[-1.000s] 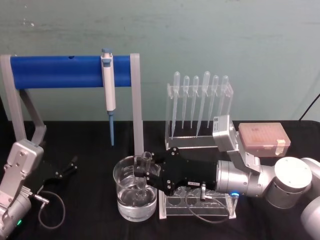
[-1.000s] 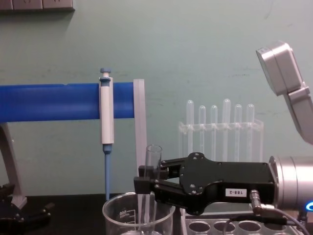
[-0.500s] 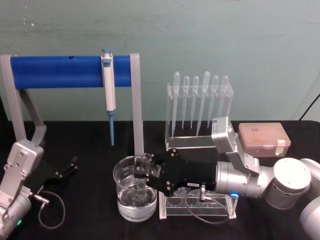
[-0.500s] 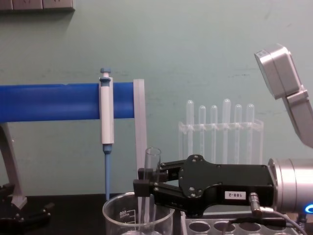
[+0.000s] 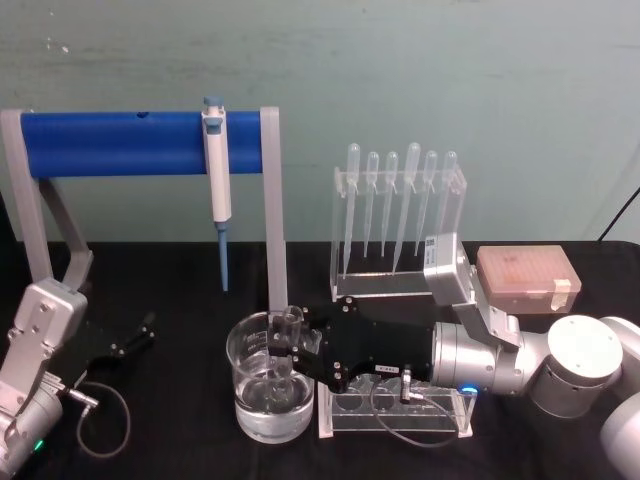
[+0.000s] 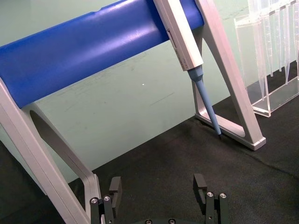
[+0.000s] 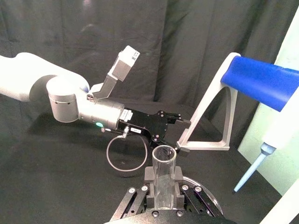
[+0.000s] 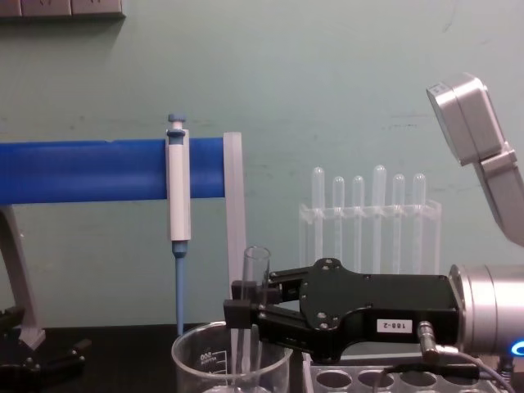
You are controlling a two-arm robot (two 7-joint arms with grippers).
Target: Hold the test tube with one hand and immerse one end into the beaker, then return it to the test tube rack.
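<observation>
1. Test tube: upright at lower centre of the head view, pinched on both sides by the right gripper partway down its length. The open rim is uppermost and stands clear above the fingers.
2. Chest view: the tube's lower part passes below the rim of the beaker and stands inside the glass, towards its right side. I cannot tell whether the rounded end touches the bottom.
3. Beaker sits on the black table, lower centre of the head view, with clear liquid in its lower part. It stands just beside the left end of the clear test tube rack.
4. Right gripper reaches in from the right of the frame, held level above the rack, fingertips over the beaker. Its black body carries a small white numbered label. Right wrist view: both fingers are closed against the tube wall.
5. Left gripper: at lower left of the head view, low over the table and well apart from the beaker. Left wrist view: its fingers are spread wide with nothing between them.
6. Background, upper left of the head view: a blue bar on grey legs, with a blue-and-white pipettor hanging from it, tip down.
7. Upper centre right: a clear stand of plastic pipettes, bulbs up. To its right, a pinkish tip box.
</observation>
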